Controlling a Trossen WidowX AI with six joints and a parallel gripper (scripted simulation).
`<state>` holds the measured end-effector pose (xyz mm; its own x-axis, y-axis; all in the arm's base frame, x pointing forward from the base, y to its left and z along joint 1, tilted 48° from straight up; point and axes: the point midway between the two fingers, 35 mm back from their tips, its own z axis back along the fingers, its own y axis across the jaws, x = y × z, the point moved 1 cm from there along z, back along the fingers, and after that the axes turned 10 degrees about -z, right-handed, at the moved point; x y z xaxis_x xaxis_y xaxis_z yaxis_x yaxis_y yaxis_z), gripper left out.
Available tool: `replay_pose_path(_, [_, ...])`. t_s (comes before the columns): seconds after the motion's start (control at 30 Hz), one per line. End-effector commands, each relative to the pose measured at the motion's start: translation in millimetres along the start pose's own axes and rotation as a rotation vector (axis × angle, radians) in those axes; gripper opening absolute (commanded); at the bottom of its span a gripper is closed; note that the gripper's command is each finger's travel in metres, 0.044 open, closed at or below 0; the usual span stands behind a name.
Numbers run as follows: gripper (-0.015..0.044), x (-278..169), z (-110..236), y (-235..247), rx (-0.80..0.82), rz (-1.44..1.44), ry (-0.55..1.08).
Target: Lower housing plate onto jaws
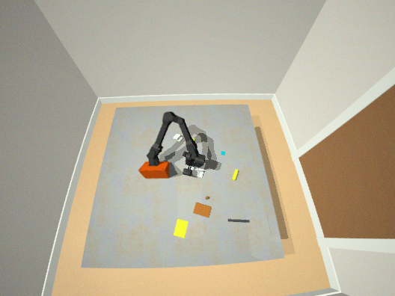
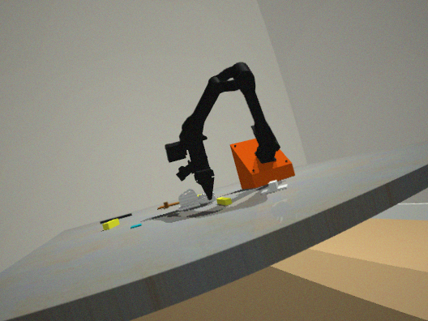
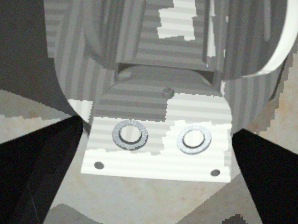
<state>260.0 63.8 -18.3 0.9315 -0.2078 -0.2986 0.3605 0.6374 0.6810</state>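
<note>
The white housing plate lies across the front of the pale ribbed gripper assembly in the wrist view. Two round pin heads with grey rings, a left one and a right one, show in it. The plate looks roughly level there. The jaw stubs under it are hidden, so I cannot tell whether it is fully seated. My gripper is open, one black finger on each side of the plate, with narrow gaps and nothing held. The fingertips are low, near the table.
A white part lies near the orange base. A small yellow block, a cyan piece, a yellow bar, a brown plate, a yellow sheet and a dark bar lie around.
</note>
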Motion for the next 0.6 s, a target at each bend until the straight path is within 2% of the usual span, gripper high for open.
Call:
replay_pose_path(0.0, [0.0440, 0.0, 0.0, 0.0, 0.000, 0.000, 0.000])
replay_pose_path(0.17, [0.0440, 1.2, 7.2, -0.2, -0.002, -0.001, -0.001])
replay_pose_path(0.4, [0.0440, 0.8, 73.6, -0.8, -0.004, -0.004, -0.001])
replay_pose_path(0.57, [0.0440, 2.4, 72.1, -3.0, 0.001, -0.011, -0.014])
